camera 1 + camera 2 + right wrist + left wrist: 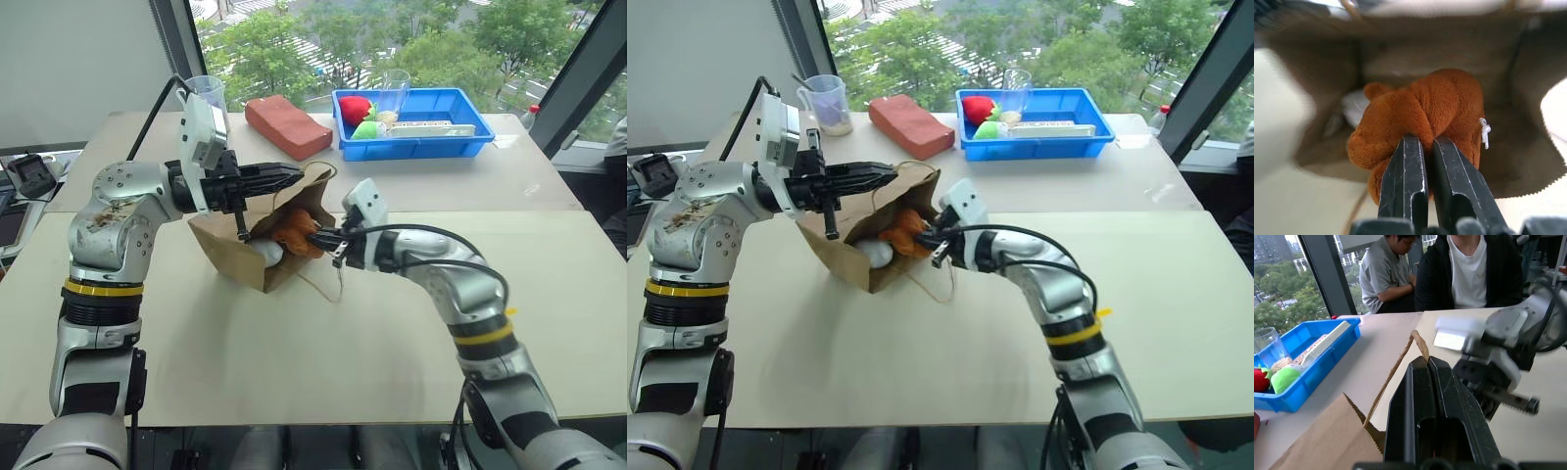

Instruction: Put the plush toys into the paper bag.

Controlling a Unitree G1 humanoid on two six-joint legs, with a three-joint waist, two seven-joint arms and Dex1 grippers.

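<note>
Pinching the brown plush toy [1418,115] at the paper bag [230,250] mouth, the right gripper [328,243] risks snagging the rim, while the left gripper [284,177], jaws clamped on a handle, could lose it.

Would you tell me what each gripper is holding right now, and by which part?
The right gripper pinches the reddish-brown plush toy by a fold of its fur at the bag's mouth. The left gripper grips the paper bag by its cord handle.
</note>
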